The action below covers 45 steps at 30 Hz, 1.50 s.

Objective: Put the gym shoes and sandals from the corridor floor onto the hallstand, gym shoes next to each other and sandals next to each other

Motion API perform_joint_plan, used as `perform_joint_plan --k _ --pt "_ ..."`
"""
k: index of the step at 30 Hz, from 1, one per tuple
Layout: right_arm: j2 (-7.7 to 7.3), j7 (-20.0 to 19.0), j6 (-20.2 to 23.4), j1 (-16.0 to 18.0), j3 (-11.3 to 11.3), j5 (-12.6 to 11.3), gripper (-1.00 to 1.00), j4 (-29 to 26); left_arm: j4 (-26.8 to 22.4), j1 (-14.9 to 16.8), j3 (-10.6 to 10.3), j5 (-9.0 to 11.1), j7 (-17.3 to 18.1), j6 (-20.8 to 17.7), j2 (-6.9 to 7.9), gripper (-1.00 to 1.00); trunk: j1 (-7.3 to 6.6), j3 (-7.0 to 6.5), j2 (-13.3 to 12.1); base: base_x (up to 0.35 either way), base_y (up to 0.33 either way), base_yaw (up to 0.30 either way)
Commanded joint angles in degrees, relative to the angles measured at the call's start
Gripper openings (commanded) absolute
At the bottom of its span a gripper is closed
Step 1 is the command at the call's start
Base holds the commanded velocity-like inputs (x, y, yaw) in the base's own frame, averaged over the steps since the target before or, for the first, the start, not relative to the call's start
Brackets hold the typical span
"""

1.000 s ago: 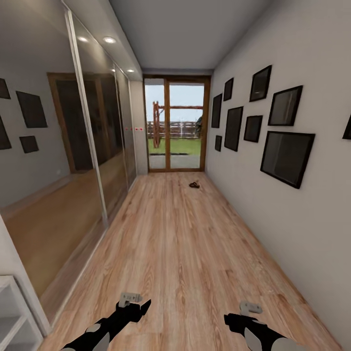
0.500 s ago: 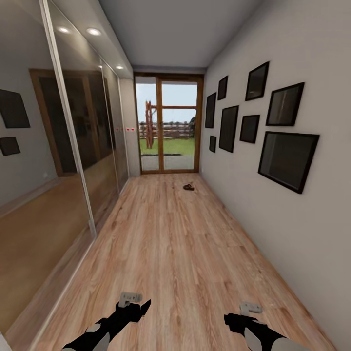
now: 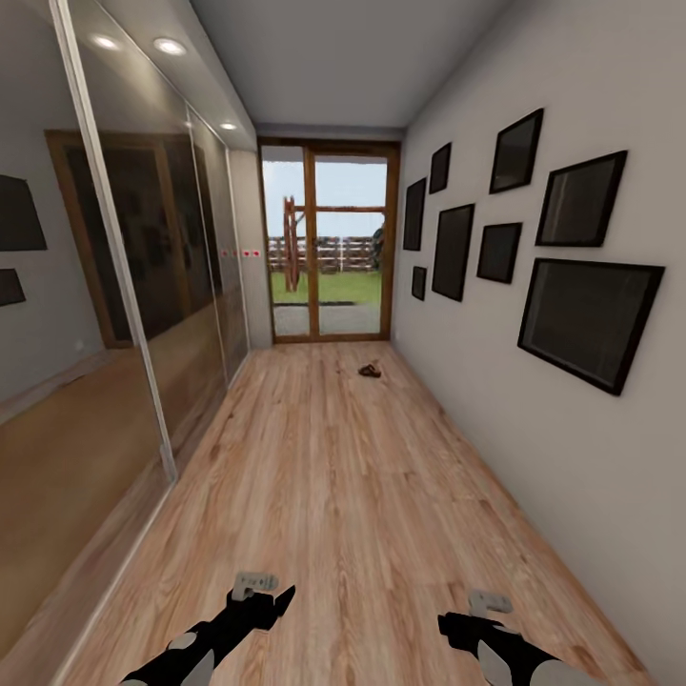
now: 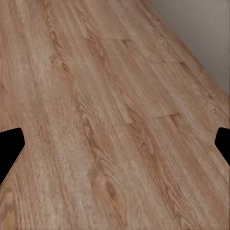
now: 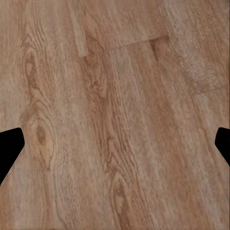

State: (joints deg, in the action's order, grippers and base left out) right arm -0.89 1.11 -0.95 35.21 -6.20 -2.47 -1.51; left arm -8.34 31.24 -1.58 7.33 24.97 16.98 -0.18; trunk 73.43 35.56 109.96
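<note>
Both of my grippers hang low in front of me with nothing in them — the left gripper (image 4: 115, 143) and the right gripper (image 5: 115, 143) each show dark fingertips (image 4: 10, 151) spread wide at the frame edges, bare corridor floor (image 3: 353, 476) between them. Far down the hall, near the right wall and short of the glass door (image 3: 327, 250), lies a small dark brown shape (image 3: 370, 371) — likely one of the sandals, too small to tell. Black picture frames (image 3: 588, 319) line the right wall.
</note>
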Motion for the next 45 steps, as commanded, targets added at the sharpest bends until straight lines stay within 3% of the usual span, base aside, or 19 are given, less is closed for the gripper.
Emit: perform_joint_plan --k 1,45 --pt "0.01 0.0 -0.1 0.0 -0.3 -0.3 1.0 0.0 0.1 0.0 -0.2 0.6 0.3 0.1 0.01 1.0 0.03 0.06 0.0 0.349 0.0 0.0" --pt "-0.09 0.0 -0.1 0.0 -0.3 0.3 1.0 -0.1 0.1 0.0 -0.1 0.6 0.3 0.1 0.09 1.0 0.03 0.06 0.0 0.349 0.0 0.0"
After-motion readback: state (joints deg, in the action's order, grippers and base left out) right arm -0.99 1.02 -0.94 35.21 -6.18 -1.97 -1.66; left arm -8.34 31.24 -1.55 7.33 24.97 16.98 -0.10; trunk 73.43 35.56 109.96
